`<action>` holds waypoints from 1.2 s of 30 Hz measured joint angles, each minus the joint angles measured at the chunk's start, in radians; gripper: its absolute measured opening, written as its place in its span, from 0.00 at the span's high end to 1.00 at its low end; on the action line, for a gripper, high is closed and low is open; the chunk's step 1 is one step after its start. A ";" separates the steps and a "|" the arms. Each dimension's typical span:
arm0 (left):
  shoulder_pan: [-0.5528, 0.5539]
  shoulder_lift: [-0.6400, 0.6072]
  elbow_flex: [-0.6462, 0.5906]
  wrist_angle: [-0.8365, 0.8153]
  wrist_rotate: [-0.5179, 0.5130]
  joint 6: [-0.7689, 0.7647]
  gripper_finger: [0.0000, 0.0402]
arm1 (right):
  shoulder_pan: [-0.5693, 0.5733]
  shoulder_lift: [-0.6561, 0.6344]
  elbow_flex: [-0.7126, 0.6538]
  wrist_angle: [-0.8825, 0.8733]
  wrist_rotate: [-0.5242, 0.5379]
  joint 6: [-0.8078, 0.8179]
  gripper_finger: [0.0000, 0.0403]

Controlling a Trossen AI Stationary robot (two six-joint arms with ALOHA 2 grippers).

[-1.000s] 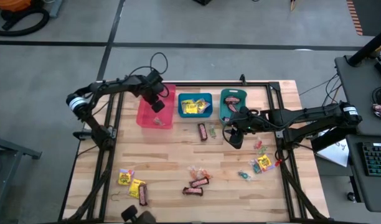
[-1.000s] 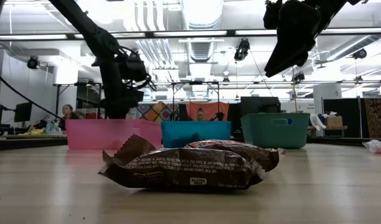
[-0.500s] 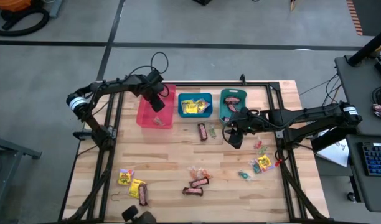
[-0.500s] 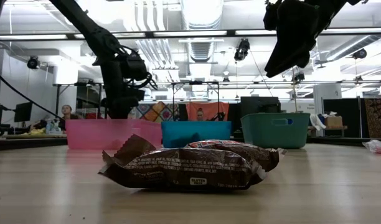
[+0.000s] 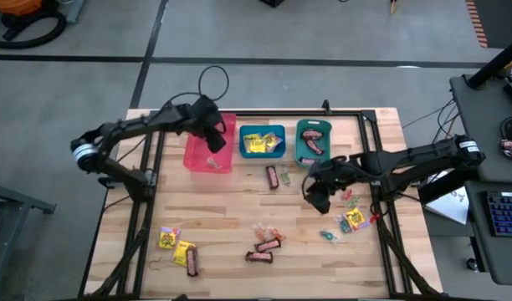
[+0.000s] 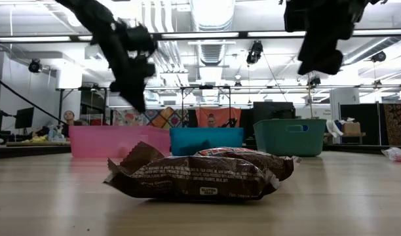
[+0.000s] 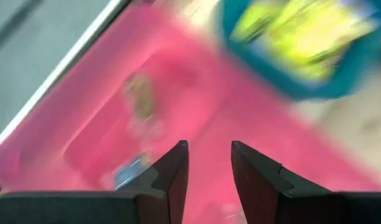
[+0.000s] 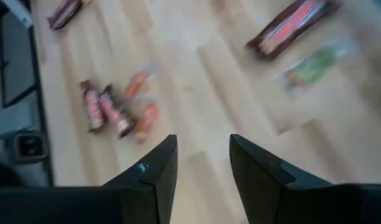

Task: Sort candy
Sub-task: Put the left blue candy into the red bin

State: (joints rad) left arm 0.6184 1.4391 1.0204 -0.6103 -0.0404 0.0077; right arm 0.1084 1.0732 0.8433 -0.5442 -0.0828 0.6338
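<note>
the left claw [image 5: 212,140] is released and empty above the pink bin [image 5: 207,158]. the right claw [image 5: 318,199] is released too, above the worktop [image 5: 222,217] near the teal bin [image 5: 301,144]. candy [image 5: 264,246] lies scattered on the worktop, some in the bins.

Bare table [image 5: 231,213] lies open between the bins [image 5: 263,142] and scattered candy [image 5: 264,242].

bins [image 5: 264,140] in row at table [image 5: 231,217] rear | candy [image 5: 264,245] scattered in front | more candy inside bins
</note>
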 joint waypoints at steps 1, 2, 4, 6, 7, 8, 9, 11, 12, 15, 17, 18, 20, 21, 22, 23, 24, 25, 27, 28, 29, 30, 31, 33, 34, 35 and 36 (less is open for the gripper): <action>-0.033 -0.027 -0.007 0.018 0.001 -0.013 0.75 | 0.017 0.010 0.000 -0.001 -0.006 0.021 0.66; -0.066 -0.054 -0.015 0.040 0.001 -0.030 0.75 | 0.034 0.020 0.000 -0.001 -0.008 0.047 0.66; -0.140 -0.107 -0.036 0.090 0.001 -0.059 0.76 | 0.069 0.050 0.000 -0.006 -0.022 0.103 0.66; -0.221 -0.158 -0.059 0.143 0.001 -0.080 0.76 | 0.101 0.085 0.000 -0.013 -0.061 0.165 0.66; -0.263 -0.181 -0.072 0.180 0.001 -0.085 0.76 | 0.118 0.105 0.000 -0.022 -0.079 0.197 0.66; -0.302 -0.205 -0.089 0.221 0.001 -0.089 0.77 | 0.135 0.124 0.000 -0.030 -0.094 0.231 0.66; -0.343 -0.225 -0.109 0.260 0.001 -0.090 0.77 | 0.151 0.143 0.000 -0.042 -0.104 0.261 0.66; -0.422 -0.260 -0.148 0.354 0.001 -0.098 0.77 | 0.186 0.180 0.000 -0.070 -0.111 0.322 0.66; -0.460 -0.277 -0.171 0.403 0.001 -0.099 0.77 | 0.203 0.197 0.000 -0.083 -0.113 0.352 0.66; -0.565 -0.315 -0.231 0.543 0.001 -0.100 0.77 | 0.257 0.251 0.001 -0.128 -0.133 0.434 0.66; -0.619 -0.329 -0.269 0.614 0.001 -0.100 0.77 | 0.293 0.286 0.007 -0.142 -0.136 0.481 0.66; -0.642 -0.330 -0.281 0.646 0.001 -0.100 0.77 | 0.311 0.301 0.011 -0.144 -0.137 0.501 0.66; -0.679 -0.331 -0.302 0.698 0.000 -0.100 0.77 | 0.341 0.338 0.019 -0.155 -0.137 0.533 0.66; -0.693 -0.333 -0.311 0.717 0.000 -0.102 0.77 | 0.355 0.354 0.021 -0.154 -0.136 0.546 0.66; -0.705 -0.331 -0.316 0.736 0.000 -0.104 0.77 | 0.368 0.372 0.022 -0.155 -0.136 0.554 0.66; -0.713 -0.329 -0.321 0.749 0.000 -0.107 0.77 | 0.377 0.391 0.026 -0.162 -0.135 0.561 0.66; -0.717 -0.329 -0.324 0.747 -0.001 -0.109 0.77 | 0.385 0.409 0.031 -0.161 -0.135 0.562 0.66; -0.720 -0.328 -0.324 0.742 -0.001 -0.115 0.77 | 0.391 0.425 0.036 -0.157 -0.135 0.563 0.66; -0.721 -0.320 -0.321 0.746 -0.002 -0.127 0.77 | 0.399 0.460 0.042 -0.160 -0.128 0.563 0.66; -0.721 -0.318 -0.320 0.746 -0.003 -0.129 0.77 | 0.400 0.480 0.045 -0.163 -0.127 0.562 0.66; -0.720 -0.314 -0.319 0.744 -0.003 -0.130 0.77 | 0.400 0.499 0.050 -0.166 -0.126 0.562 0.66; -0.720 -0.307 -0.315 0.749 -0.003 -0.130 0.77 | 0.400 0.514 0.054 -0.169 -0.127 0.561 0.66; -0.720 -0.302 -0.314 0.758 -0.003 -0.129 0.77 | 0.400 0.529 0.059 -0.173 -0.127 0.560 0.66; -0.720 -0.292 -0.314 0.759 -0.003 -0.129 0.77 | 0.400 0.560 0.071 -0.182 -0.125 0.546 0.66; -0.720 -0.284 -0.314 0.769 -0.003 -0.128 0.77 | 0.400 0.569 0.075 -0.185 -0.125 0.534 0.66; -0.720 -0.278 -0.314 0.770 -0.003 -0.128 0.77 | 0.401 0.580 0.081 -0.187 -0.122 0.526 0.66; -0.720 -0.272 -0.314 0.766 -0.003 -0.128 0.77 | 0.402 0.590 0.088 -0.192 -0.115 0.520 0.66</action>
State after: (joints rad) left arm -0.1020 1.1676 0.7061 0.1556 -0.0437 -0.1207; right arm 0.5102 1.6632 0.9316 -0.7367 -0.1978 1.1540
